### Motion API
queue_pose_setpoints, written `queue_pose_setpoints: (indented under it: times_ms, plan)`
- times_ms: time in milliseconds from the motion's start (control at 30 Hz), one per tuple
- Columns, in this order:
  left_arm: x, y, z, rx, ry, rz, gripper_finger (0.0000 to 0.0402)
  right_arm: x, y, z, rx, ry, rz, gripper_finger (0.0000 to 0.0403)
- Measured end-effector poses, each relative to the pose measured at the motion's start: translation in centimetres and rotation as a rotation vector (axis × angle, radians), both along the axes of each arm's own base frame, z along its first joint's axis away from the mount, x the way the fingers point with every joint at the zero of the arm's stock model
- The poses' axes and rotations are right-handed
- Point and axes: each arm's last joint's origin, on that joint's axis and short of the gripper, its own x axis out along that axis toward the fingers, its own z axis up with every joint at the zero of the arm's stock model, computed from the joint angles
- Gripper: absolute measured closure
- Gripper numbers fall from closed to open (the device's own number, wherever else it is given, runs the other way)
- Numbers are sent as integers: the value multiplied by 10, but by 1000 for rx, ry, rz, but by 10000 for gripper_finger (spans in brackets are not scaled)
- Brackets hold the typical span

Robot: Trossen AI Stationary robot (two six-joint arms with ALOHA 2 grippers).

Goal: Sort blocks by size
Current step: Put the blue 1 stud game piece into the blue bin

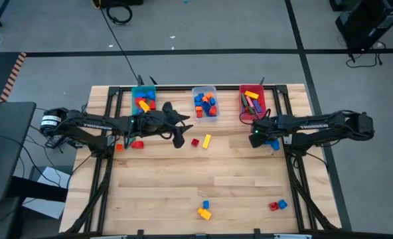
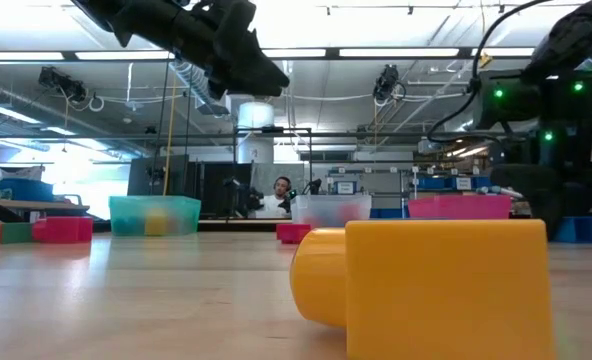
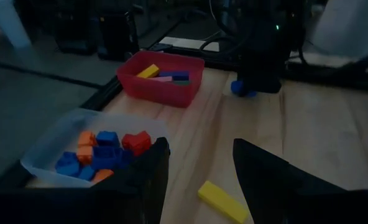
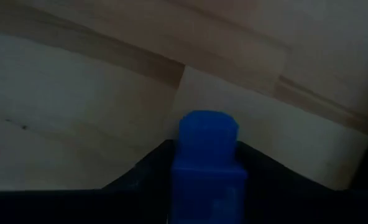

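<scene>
My right gripper points down at the table in front of the red bin and is shut on a blue block, which also shows in the high view and the left wrist view. My left gripper is open and empty above the table, in front of the clear bin. A yellow bar lies on the wood just ahead of its fingers, with a small red block beside it. Each of the three bins holds several blocks. My right gripper pinches the blue block's two opposite sides between its two fingers. The fingers come from above, pointing down. The block's studded end sticks out past the fingertips toward the table. I cannot tell whether it touches the wood.
The teal bin stands at the far left. A red block and an orange one lie under the left arm. Yellow, blue, red and blue blocks lie near the front edge.
</scene>
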Motion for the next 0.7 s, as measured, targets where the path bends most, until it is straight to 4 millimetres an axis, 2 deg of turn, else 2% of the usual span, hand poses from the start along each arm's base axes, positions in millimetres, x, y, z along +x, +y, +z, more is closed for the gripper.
queue_pose_setpoints:
  times_ms: [167,300,400,567,700]
  plan:
    - [0,0,0,-142,-54,48,215,4,1,13,-24,4,55,256]
    - [1,0,2,-259,-114,66,215,16,3,42,-70,-109,100,256]
    - [2,-2,5,-302,-155,32,215,28,7,71,-107,-243,138,256]
    - [5,-8,13,-305,-226,-31,215,45,14,118,-181,-484,188,256]
    - [5,-25,16,-162,-221,-68,215,57,18,148,-236,-673,226,256]
